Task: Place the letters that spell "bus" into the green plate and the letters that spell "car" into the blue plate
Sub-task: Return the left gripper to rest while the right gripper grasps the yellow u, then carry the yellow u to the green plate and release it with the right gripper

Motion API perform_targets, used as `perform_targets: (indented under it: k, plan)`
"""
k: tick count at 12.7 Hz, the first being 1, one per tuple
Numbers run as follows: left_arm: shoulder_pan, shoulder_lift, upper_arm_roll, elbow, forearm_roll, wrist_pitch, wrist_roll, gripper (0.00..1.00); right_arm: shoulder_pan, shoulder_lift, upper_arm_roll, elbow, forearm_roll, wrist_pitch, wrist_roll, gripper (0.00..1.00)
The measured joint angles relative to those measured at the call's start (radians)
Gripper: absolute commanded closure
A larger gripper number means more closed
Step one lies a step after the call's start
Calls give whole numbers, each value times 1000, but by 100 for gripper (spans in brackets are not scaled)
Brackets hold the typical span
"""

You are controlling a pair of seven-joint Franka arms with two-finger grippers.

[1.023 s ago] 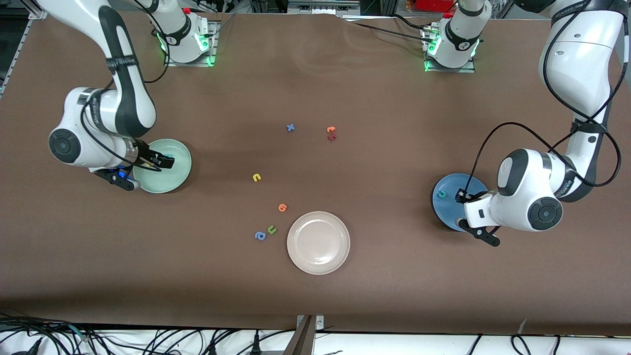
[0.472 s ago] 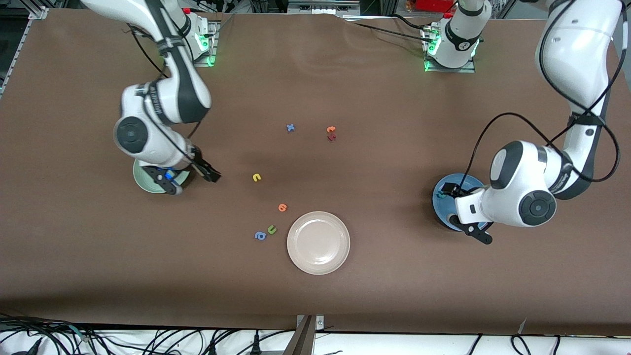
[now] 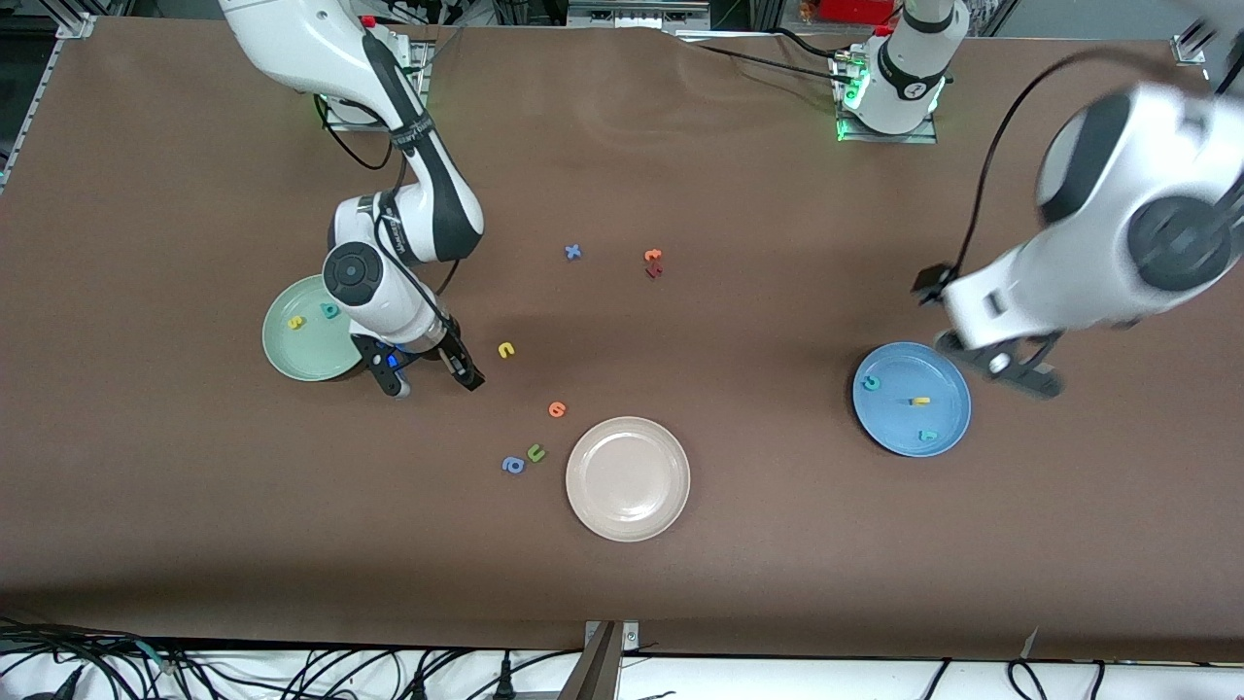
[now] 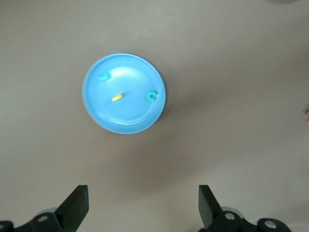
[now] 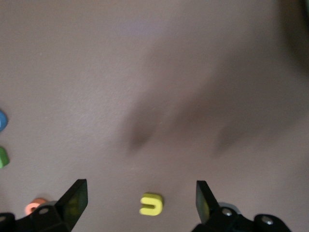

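Three letters lie in the blue plate (image 3: 912, 399) under the empty, spread left gripper (image 4: 142, 205), so the right gripper (image 3: 432, 369), jaws wide, should centre over the yellow u (image 3: 505, 350) beside the green plate (image 3: 309, 329), then descend straight.

Even, bright light — left arm (image 3: 1118, 253) motion-blurred — soft shadows.

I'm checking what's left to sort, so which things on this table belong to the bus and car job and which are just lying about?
Job: green plate holding teal b and yellow s; yellow u on the table; blue plate holding teal c, yellow a, teal r.

Lying about: beige-white plate, green u, blue a, orange letters, dark red letter, blue x.
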State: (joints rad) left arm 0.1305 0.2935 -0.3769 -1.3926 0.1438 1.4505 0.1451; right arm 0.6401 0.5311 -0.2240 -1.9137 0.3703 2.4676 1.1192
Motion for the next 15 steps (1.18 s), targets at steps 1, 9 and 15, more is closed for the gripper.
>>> perform_targets:
  k: [1, 9, 15]
  plan:
    - [8, -47, 16, -1, -24, -2, 0, 0, 5, 14, 12, 9, 25, 24, 3, 1]
    - [-167, -302, 305, -268, -192, 175, -50, 0, 60, 121, 30, 58, 38, 75, 67, 1]
    - [-215, -325, 365, -321, -171, 198, -56, 0, 60, 126, 30, 51, 39, 56, 67, 47]
